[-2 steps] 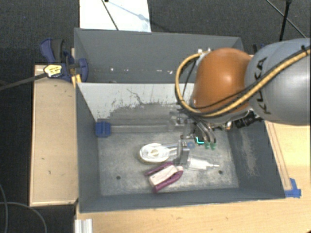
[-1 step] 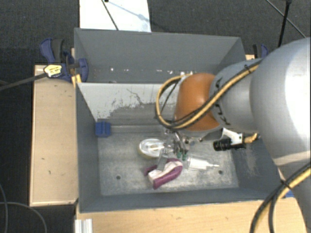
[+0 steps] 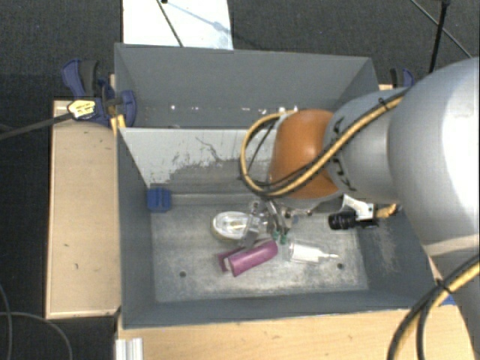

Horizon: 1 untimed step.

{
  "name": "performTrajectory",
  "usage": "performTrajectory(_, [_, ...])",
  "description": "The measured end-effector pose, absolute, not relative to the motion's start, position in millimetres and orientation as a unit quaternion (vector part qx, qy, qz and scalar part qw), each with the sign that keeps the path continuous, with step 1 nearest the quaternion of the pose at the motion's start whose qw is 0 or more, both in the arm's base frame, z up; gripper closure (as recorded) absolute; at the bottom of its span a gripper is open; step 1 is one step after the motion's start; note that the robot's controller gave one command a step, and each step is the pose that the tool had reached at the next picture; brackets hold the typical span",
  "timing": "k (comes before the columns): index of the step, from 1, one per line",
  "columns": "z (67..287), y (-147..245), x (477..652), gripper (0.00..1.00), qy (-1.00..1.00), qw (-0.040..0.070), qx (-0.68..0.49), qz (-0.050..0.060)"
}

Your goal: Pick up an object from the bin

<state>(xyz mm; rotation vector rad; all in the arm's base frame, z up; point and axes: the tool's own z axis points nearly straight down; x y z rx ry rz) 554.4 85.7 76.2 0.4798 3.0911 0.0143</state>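
Gripper point(image 3: 273, 229) low over middle of grey metal bin point(image 3: 172, 276), under orange wrist cover point(image 3: 300, 152). Claw opening and hold: cannot tell, tip tangled with clutter. Just below tip: purple plastic cylinder point(image 3: 249, 258), short and stubby, lying on its side on bin floor, slanted, darker end toward lower left, paler end up right next to tip. Touching or apart: cannot tell. Just left of tip: shiny clear rounded piece point(image 3: 229, 224). Right of cylinder: small white tube with narrow nozzle point(image 3: 309, 255), lying flat. Farther right: black-and-white fitting on robot's wrist. Well apart at back-left floor corner: small blue block point(image 3: 158, 199).
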Motion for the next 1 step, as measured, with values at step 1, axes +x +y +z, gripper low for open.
performTrajectory(1, [247.8,100.8,560.6,1.00,0.989,0.005,0.145,0.002])
